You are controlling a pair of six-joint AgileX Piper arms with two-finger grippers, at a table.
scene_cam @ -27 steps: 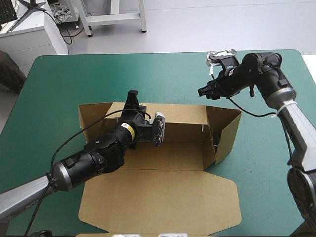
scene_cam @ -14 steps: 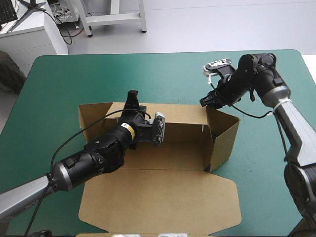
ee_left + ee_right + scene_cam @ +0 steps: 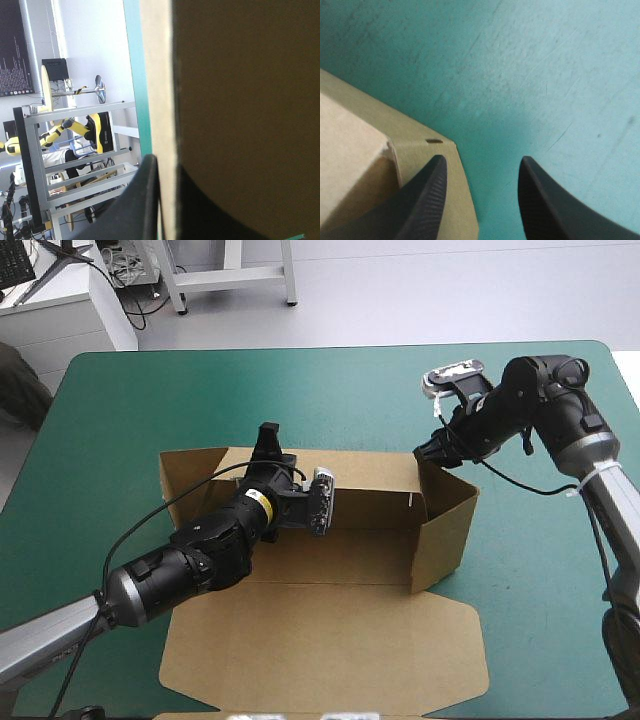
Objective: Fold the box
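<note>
At the middle of the teal-green table [image 3: 120,400] sits the brown box [image 3: 345,555], partly formed into an open tray. Its back wall [image 3: 370,488] stands upright along the far side. The side wall [image 3: 447,525] at the right end is raised as well, and the lid [image 3: 330,640] lies flat on the cover, reaching toward the near edge. The left arm comes in from the near left corner and crosses over the tray. The left gripper [image 3: 266,437] is clamped on the top edge of the back wall, toward that wall's left end. In the left wrist view its black fingers [image 3: 142,200] are pressed all but together, with the pale cut edge of the board between them (one finger on each face). The right arm comes in from the right side, and the right gripper [image 3: 430,448] is at the far right corner of the box, where the back wall meets the side wall. In the right wrist view its fingers [image 3: 427,200] are spread apart and hold nothing: one is over the board at the corner, the other over bare cover just beside the box's edge. Whether either finger touches the board cannot be told.
</note>
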